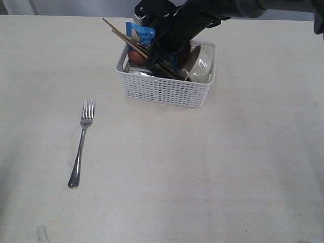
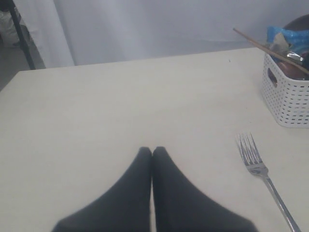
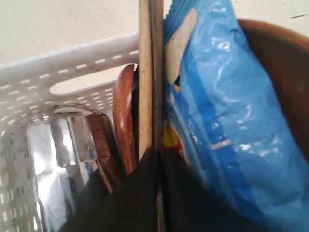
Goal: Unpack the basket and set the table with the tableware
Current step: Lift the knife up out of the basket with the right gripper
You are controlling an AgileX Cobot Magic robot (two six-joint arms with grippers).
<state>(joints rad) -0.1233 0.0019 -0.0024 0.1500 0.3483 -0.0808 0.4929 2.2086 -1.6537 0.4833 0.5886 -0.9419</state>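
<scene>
exterior view. desk: one piece laid out, the fork, lying flat at lower left of the frame, tines toward the top. basket at upper centre, well apart from the fork and loaded: chopsticks jutting out toward upper left, blue snack bag upright beside them, pale bowl tipped on edge at the basket's right end. right arm comes in from upper right and dips into the basket; its tip is hidden among the contents.

left wrist view. left claw at bottom centre, tips pressed together, nothing between them, above bare desk. fork at lower right, basket at the right edge with a chopstick over its rim.

right wrist view. right claw at bottom centre, inside the basket, jaws closed tight. the chopsticks run down from the top of the frame straight into the seam between the tips, so it appears to pinch them. wooden spoon just left of them, steel cup at lower left, snack bag filling the right half, brown plate behind it at the right edge. knife not made out.

status, as a judgement — early. one item set out of several; chopsticks look to be the piece in hand, not yet lifted clear. bowl, cup, spoon, plate and knife are left to unpack — the snack bag is not tableware.
</scene>
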